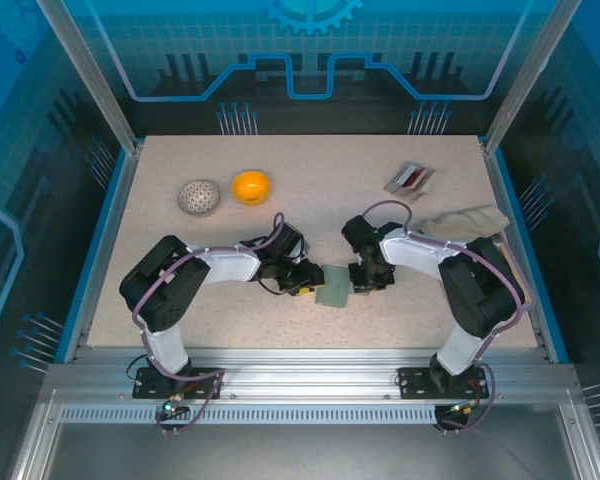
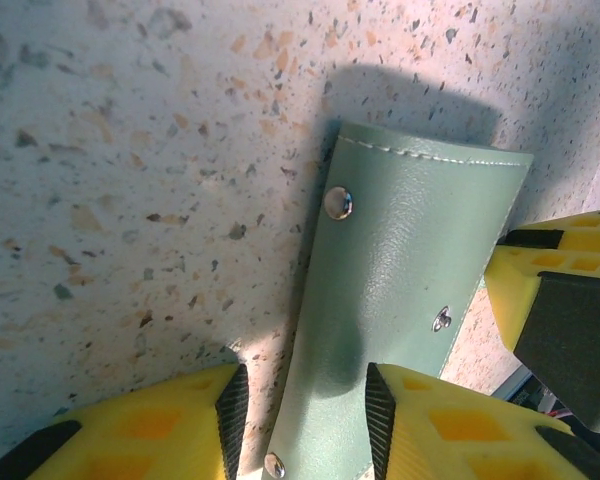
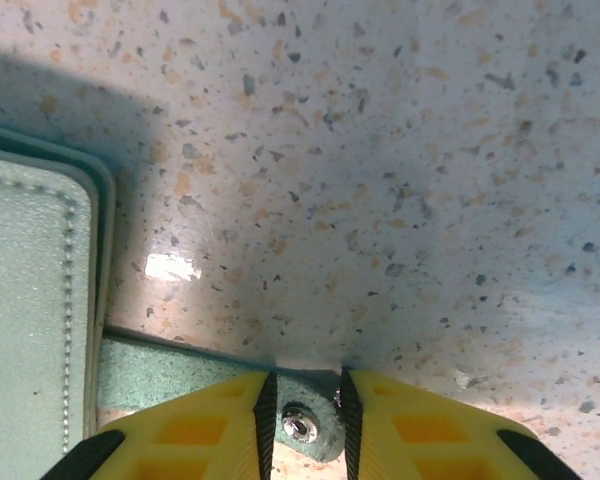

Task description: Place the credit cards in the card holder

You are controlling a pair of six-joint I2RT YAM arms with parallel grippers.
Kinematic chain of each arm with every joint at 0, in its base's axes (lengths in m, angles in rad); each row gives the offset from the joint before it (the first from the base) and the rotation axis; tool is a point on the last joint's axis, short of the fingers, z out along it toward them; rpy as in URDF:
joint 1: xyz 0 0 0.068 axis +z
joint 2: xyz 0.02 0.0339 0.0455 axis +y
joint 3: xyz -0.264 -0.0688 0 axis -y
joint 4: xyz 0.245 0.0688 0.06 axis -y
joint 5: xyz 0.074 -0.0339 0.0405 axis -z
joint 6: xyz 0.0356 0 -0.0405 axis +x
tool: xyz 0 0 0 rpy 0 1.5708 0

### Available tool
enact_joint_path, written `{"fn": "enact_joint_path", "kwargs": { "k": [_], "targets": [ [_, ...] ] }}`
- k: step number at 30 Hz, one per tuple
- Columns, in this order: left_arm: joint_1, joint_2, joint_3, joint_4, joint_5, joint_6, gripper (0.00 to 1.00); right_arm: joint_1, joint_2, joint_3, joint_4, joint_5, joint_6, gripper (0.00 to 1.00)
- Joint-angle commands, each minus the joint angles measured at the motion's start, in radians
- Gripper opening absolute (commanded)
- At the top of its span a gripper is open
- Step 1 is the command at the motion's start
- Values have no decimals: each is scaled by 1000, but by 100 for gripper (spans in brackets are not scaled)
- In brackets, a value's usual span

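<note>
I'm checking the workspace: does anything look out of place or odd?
Nothing spilled or damaged. The credit cards lie fanned at the far right, well apart from the card holder, whose snap tab the right tool has reached. A crumpled cloth lies beside the right arm.

My arms bend inward to frame centre. My left gripper point(image 1: 315, 283): jaws apart. My right gripper point(image 1: 358, 286): part open at the tab of the flat grey-green card holder point(image 1: 332, 292).

We count one card holder point(image 1: 333, 290) bearing at least four metal snaps point(image 2: 338, 203), and one fan of credit cards point(image 1: 409, 180), too small to number. There are two round objects, an orange one point(image 1: 251, 186) and a speckled one point(image 1: 199, 197), plus one beige cloth point(image 1: 465, 222). There are two claws: left claw point(image 1: 308, 280) and right claw point(image 1: 363, 285).
</note>
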Motion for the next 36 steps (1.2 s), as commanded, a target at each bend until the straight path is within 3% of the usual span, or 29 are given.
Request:
{"fn": "enact_joint_path", "kwargs": {
  "k": [1, 4, 8, 12, 15, 19, 23, 28, 36],
  "targets": [
    [-9, 1, 5, -41, -14, 19, 40, 8, -34, 14, -35, 49, 16, 30],
    [-9, -37, 9, -47, -32, 27, 41, -48, -154, 58, -6, 8, -12, 38],
    [-9, -97, 17, -67, -86, 38, 42, -207, -259, 122, 42, -90, -52, 56],
    [-8, -132, 40, -97, -136, 59, 44, -382, -239, 241, 49, -98, -83, 74],
    [-9, -147, 59, -117, -171, 77, 46, -501, -162, 347, 59, -103, -90, 99],
    [-7, -163, 86, -143, -209, 107, 49, -627, 24, 541, 18, -129, -63, 100],
    [0, -171, 109, -171, -239, 127, 52, -692, 186, 681, 40, -167, -32, 100],
    [21, -165, 127, -194, -231, 141, 52, -731, 394, 905, 1, -160, 13, 100],
    [50, -156, 117, -200, -222, 143, 53, -753, 673, 1232, -85, -291, 43, 98]
  ]
}}
